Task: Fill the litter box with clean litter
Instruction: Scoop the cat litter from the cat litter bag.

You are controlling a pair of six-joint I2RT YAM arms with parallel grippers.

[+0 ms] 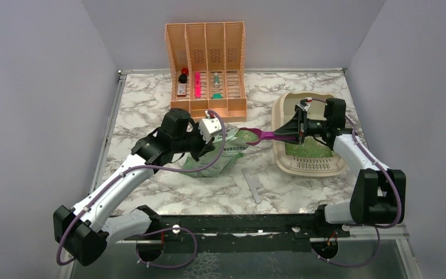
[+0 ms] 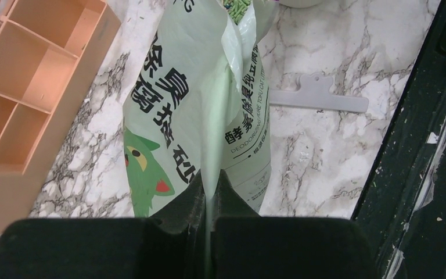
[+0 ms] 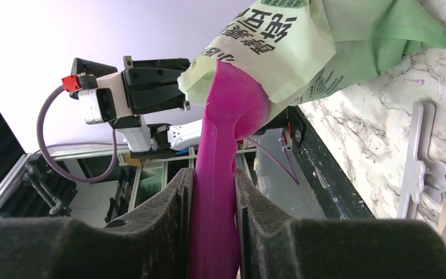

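Arms (image 1: 119,177) white w/ blk joints, purple cables (image 3: 39,136); gripper pads (image 3: 168,221) blk foam.

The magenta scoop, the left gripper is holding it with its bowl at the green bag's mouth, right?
No: the right gripper holds the magenta scoop, as the right wrist view shows. Its bowl is at the mouth of the green bag, as you said.
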